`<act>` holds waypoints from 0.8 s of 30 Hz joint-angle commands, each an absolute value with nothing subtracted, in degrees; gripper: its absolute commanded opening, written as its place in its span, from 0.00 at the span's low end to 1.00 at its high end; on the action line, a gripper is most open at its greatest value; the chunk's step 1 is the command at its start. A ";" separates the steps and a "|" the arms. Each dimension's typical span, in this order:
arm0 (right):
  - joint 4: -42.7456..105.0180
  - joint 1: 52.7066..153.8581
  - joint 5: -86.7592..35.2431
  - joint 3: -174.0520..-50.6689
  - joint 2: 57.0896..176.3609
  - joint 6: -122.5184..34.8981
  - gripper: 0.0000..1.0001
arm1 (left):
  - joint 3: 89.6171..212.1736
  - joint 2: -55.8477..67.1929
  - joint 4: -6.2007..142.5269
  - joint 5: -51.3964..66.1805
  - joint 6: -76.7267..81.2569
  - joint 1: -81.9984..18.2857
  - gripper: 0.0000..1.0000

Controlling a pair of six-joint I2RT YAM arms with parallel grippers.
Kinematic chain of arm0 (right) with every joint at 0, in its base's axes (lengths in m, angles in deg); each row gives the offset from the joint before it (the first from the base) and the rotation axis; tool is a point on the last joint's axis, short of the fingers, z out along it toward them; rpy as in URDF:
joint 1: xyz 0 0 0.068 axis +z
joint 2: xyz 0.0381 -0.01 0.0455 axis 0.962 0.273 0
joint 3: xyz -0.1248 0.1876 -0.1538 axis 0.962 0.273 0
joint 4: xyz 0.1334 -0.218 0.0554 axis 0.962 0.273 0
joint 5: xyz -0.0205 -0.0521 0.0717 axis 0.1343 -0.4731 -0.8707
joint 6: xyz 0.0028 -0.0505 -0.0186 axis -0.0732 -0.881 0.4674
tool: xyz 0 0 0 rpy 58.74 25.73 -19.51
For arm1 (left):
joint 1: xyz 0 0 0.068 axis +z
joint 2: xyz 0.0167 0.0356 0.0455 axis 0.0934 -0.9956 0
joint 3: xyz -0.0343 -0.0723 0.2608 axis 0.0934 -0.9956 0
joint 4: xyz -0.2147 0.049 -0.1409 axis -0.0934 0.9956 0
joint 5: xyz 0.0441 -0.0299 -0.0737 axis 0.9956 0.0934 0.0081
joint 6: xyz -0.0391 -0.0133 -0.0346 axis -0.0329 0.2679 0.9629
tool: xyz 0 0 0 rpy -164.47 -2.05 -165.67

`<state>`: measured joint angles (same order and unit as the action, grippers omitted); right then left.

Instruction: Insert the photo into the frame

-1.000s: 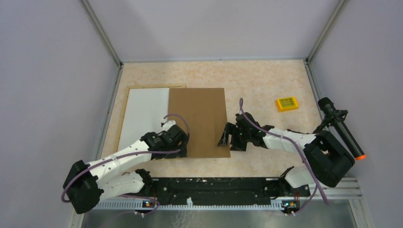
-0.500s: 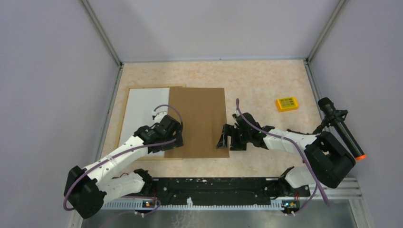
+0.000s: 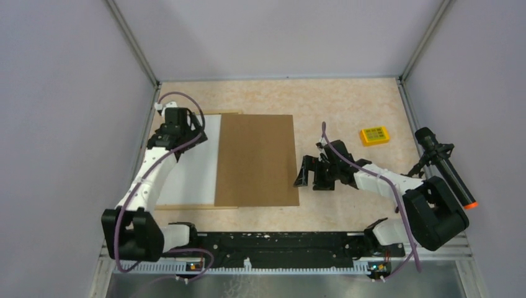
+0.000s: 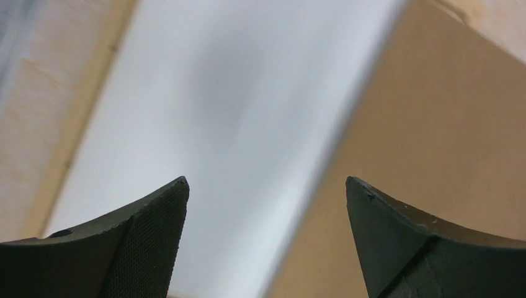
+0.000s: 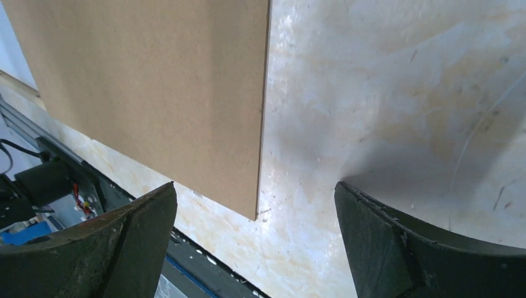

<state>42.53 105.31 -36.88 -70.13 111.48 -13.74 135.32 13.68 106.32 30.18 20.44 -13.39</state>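
The frame [image 3: 231, 112] shows as thin light-wood strips around a white sheet [image 3: 185, 167] at the table's left. A plain brown board [image 3: 255, 160] lies flat over the frame's right part. No sunflower print is in view. My left gripper [image 3: 178, 144] is open and empty above the far part of the white sheet; its wrist view [image 4: 267, 180] shows the white sheet [image 4: 211, 112] and the board [image 4: 422, 124] below. My right gripper [image 3: 310, 177] is open and empty just right of the board's near right corner [image 5: 255, 211], low over the table.
A small yellow box [image 3: 374, 135] lies at the right. A black cylinder with an orange tip [image 3: 448, 169] stands by the right wall. Walls close in the table on three sides, and a black rail [image 3: 279, 242] runs along the front edge.
My left arm has swung from the board's near left corner up to the far left over the white sheet. My right gripper has drawn back a little right, off the board's edge.
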 commanded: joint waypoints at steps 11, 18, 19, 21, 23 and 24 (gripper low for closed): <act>34.97 99.99 -46.89 -77.68 124.07 -19.35 0.96 | 148.34 -13.88 89.10 24.68 4.13 11.91 0.99; 34.68 99.82 -48.72 -80.04 127.48 -20.02 0.94 | 153.53 -22.93 90.06 16.40 2.68 17.30 0.99; 34.86 99.82 -48.78 -80.24 127.42 -20.27 0.94 | 154.10 -24.14 90.28 16.36 2.84 18.04 0.99; 35.11 99.73 -48.83 -80.40 127.49 -20.44 0.94 | 155.15 -25.94 90.19 15.97 2.19 18.72 0.99; 34.99 99.65 -48.68 -80.28 127.48 -20.52 0.94 | 156.18 -28.44 90.82 13.12 1.96 19.10 0.99; 34.90 99.50 -48.50 -80.17 127.67 -20.48 0.94 | 156.81 -29.80 91.56 11.52 2.32 19.34 0.99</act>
